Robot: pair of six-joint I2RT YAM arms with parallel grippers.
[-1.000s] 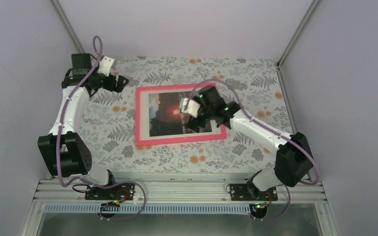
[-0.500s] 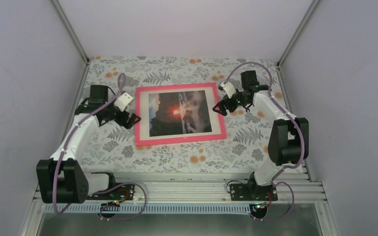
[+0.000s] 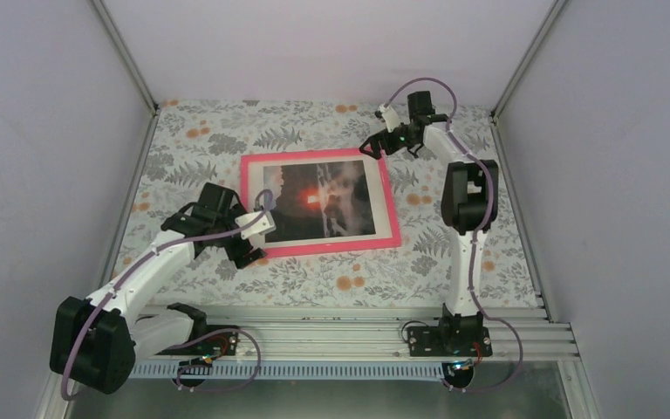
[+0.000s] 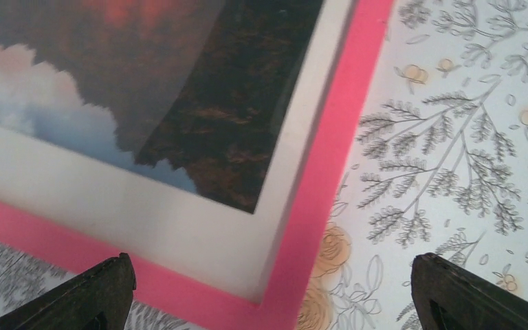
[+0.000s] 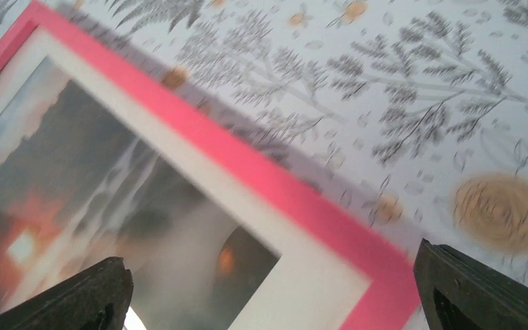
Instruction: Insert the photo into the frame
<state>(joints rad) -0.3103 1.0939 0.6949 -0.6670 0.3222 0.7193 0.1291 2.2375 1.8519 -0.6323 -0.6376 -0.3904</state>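
Note:
The pink frame [image 3: 331,248] lies flat in the middle of the table. Inside it sits the photo [image 3: 318,201], picture side up, with its red-orange glow showing and a white mat [image 3: 385,205] around it. My left gripper [image 3: 249,249] hangs open over the frame's near-left corner, and in the left wrist view that corner of the frame [image 4: 344,124] and the photo [image 4: 179,103] lie between its fingers [image 4: 103,292]. My right gripper [image 3: 372,147] is open above the far-right corner, with the frame [image 5: 199,124] and the photo [image 5: 96,185] below it. Neither gripper holds anything.
A floral-patterned cloth [image 3: 454,166] covers the table. Grey walls close it in at the back and both sides. The arm bases sit on a metal rail [image 3: 314,336] at the near edge.
The left arm swung from the frame's left side down to its near-left corner. The right arm pulled off the photo and now stands at the far-right corner.

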